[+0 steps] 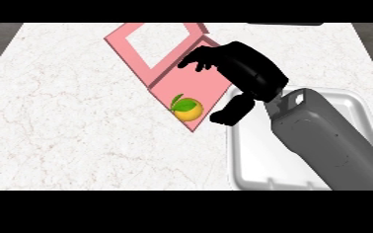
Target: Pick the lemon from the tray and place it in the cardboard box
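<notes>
A yellow lemon point(187, 109) with a green leaf lies in the near corner of the flat pink box point(195, 81), whose lid is folded open toward the far left. My right hand point(244, 71) hovers over the box's right side, open. Its fingers point(197, 61) reach left above the box floor and its thumb point(232, 111) hangs just right of the lemon, apart from it. The white tray point(244, 175) sits at the right, partly hidden under my grey forearm. My left hand does not show.
The pale marble counter point(80, 118) spreads wide to the left of the box. A dark object point(284, 23) peeks in at the far edge of the counter.
</notes>
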`<state>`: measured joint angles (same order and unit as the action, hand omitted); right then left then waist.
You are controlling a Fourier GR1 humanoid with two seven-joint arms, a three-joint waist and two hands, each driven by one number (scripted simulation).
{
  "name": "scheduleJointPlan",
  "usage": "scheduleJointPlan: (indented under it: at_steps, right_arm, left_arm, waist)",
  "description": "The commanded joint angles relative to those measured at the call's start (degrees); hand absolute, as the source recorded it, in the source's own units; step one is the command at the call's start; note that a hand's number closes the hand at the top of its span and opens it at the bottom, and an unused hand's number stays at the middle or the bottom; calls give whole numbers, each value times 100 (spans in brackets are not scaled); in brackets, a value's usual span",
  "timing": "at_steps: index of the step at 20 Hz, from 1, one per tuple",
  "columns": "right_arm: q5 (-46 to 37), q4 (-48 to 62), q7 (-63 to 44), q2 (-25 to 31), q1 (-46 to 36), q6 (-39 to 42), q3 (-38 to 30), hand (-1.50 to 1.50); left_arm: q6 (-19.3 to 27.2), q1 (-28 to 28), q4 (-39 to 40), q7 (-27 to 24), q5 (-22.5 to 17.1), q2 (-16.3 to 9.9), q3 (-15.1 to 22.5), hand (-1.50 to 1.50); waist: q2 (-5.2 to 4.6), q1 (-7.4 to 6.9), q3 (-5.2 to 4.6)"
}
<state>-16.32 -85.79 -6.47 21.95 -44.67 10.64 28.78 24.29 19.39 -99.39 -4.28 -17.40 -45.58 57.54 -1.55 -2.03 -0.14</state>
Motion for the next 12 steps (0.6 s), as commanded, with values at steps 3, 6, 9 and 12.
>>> scheduleJointPlan:
  at_steps: [3,6,9,12]
  right_arm:
    - [445,496,159,-597,5,-139,-196,-150]
    - [826,678,222,-962,9,-459,-643,-150]
    - [1318,855,374,-1242,120,-635,-1091,-150]
    - [1743,1049,428,-1419,88,-651,-1466,-150]
  left_arm:
    - [260,-1512,-566,-446,49,538,-1161,0]
    - [314,-1458,-593,-487,86,496,-1029,0]
    - [371,-1419,-630,-487,8,503,-979,0]
    - [385,-1450,-599,-538,-78,459,-1004,0]
  waist:
    - [-5,147,9]
    - [21,169,28]
    - [5,218,40]
    - [0,241,32]
